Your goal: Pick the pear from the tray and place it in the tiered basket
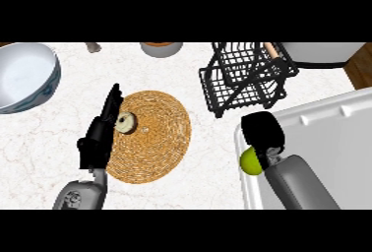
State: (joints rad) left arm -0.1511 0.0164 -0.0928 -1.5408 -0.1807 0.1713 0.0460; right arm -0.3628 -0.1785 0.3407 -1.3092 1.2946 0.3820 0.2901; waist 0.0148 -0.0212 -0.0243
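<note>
Head view: the right hand (262, 132) curls down at the white tray's (341, 128) left rim, apparently closed round the pear (251, 161) — mostly hidden. Bare counter (210, 167) separates it from the tiered basket (243, 78) above. The left hand (102, 130) rests, fingers straight, along the woven mat's (156, 142) left edge.

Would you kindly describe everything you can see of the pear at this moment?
The pear shows only as a smooth yellow-green rounded patch; no stem or top is visible. It sits at the left inner edge of the white tray, close against the tray's rim. The right hand covers it from above and to the right, black fingers curled round it, so most of its body is hidden. Whether it rests on the tray floor or is lifted cannot be told. It is well short of the black wire tiered basket.
</note>
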